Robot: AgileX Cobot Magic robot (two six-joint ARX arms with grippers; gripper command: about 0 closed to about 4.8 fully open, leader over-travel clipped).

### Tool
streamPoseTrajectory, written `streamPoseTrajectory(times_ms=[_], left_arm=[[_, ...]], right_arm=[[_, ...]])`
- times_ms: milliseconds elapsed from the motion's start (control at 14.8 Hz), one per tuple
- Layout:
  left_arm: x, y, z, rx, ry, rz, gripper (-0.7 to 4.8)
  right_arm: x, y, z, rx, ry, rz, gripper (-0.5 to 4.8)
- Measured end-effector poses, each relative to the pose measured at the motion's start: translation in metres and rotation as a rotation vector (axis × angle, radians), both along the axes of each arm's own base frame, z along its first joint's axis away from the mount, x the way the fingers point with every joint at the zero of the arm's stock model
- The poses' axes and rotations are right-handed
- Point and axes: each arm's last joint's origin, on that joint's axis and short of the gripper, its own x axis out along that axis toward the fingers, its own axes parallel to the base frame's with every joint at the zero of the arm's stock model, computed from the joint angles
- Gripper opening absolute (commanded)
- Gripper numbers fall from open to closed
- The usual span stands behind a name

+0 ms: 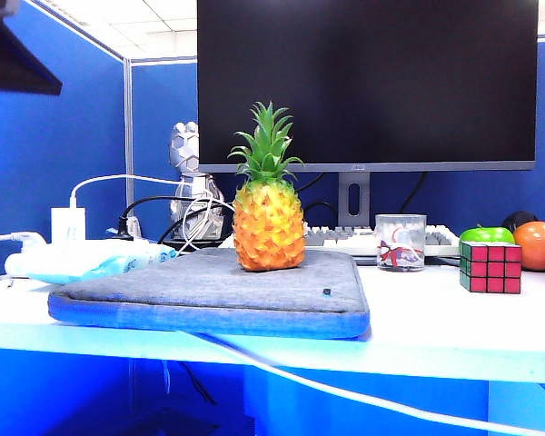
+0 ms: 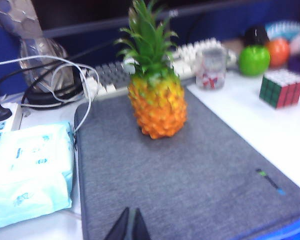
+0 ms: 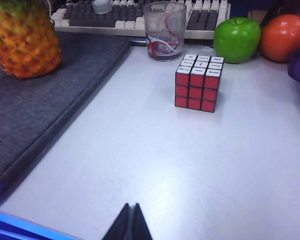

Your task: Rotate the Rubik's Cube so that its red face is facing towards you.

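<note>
White desk (image 3: 190, 170): grey mat (image 1: 218, 289), Rubik's Cube (image 3: 198, 82), glass (image 3: 164, 30), keyboard (image 3: 90, 15).

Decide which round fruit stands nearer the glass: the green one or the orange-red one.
The green apple. It sits beside the glass, between it and the orange-red fruit.

nothing here reads as clean text. the rubik's cube (image 3: 197, 83), well ahead of the right gripper (image 3: 129, 220), has small dark print on its white top stickers, too fine to make out. ahead of the left gripper (image 2: 129, 225), off to one side, a small logo tag (image 2: 270, 181) on the grey sleeve (image 2: 190, 175) is blurred. the tissue pack (image 2: 27, 172) carries pale blue marks, unreadable. red markings on the glass cup (image 3: 164, 30) stay illegible too.
</note>
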Motion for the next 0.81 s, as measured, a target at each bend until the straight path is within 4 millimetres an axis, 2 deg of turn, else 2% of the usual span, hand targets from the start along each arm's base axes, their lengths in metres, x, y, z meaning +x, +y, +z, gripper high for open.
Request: streamPoseTrajectory(times_ms=[338, 811], left_arm=[[-0.003, 0.002, -0.029, -0.048, 0.024, 0.006, -0.06], [-0.008, 0.004, -0.052, -0.019, 0.065, -0.060, -0.02]], right_arm=[[0.000, 0.000, 0.000, -0.001, 0.002, 0.000, -0.06], [0.000, 0.000, 0.000, -0.001, 0.002, 0.000, -0.06]])
